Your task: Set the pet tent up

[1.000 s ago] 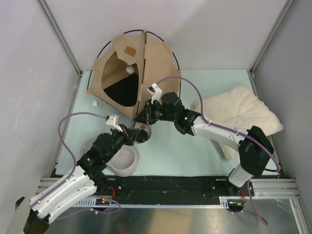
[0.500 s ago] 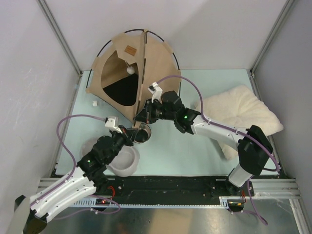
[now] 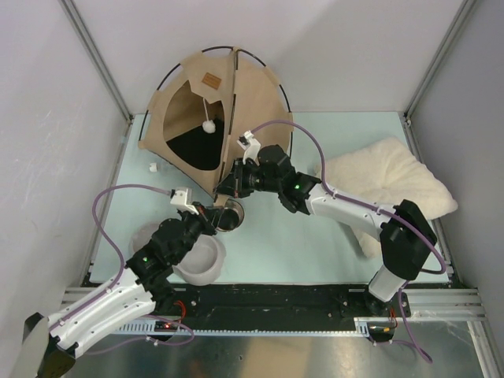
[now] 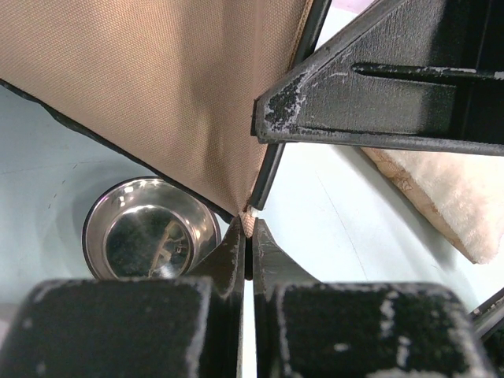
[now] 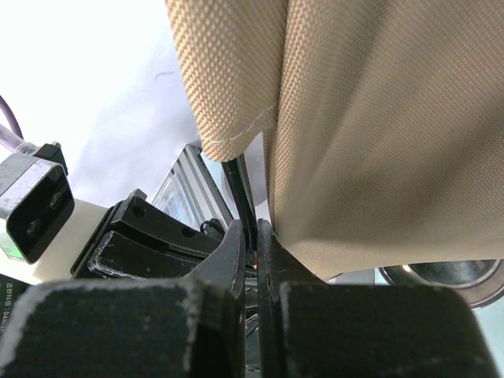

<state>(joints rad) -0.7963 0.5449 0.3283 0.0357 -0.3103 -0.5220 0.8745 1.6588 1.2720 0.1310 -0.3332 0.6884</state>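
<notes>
Pinching, left gripper [image 4: 246,236]: fingers pressed together on the very bottom corner of the pet tent [image 3: 256,98], where the tan fabric ends in a pale tip beside a black rod.
Right gripper [image 5: 252,236]: jaws closed tight on the thin black pole [image 5: 239,185] at that same corner, with fabric hanging just above. The two grippers are almost touching each other.
Tent's place: far-left part of the table [image 3: 315,236], close to the back wall. Its near corner sits just beside the steel dish [image 4: 150,236] next to the grey double bowl [image 3: 197,264]. The cream pillow [image 3: 386,177] lies well apart to the right.
Risk, slipping: both grips seem to have very little material. If the arms pull in different directions, the pole could pop out of its pocket or the fabric could slide free, and that panel would sag.
Risk, crowding: with the fingers this close, one arm moving could knock the other off its hold.
Risk, landing: set down carelessly, the corner could end up in the dish rather than on the table, leaving the tent crooked.
Facing: the cat-head doorway [image 3: 189,130] opens toward the near-left, with the white pompom [image 3: 209,125] hanging in it and the label patch [image 3: 209,80] above.
Long axis: up the front seam, from the pinched corner to the peak. It looks upright, as far as I can judge from above.
</notes>
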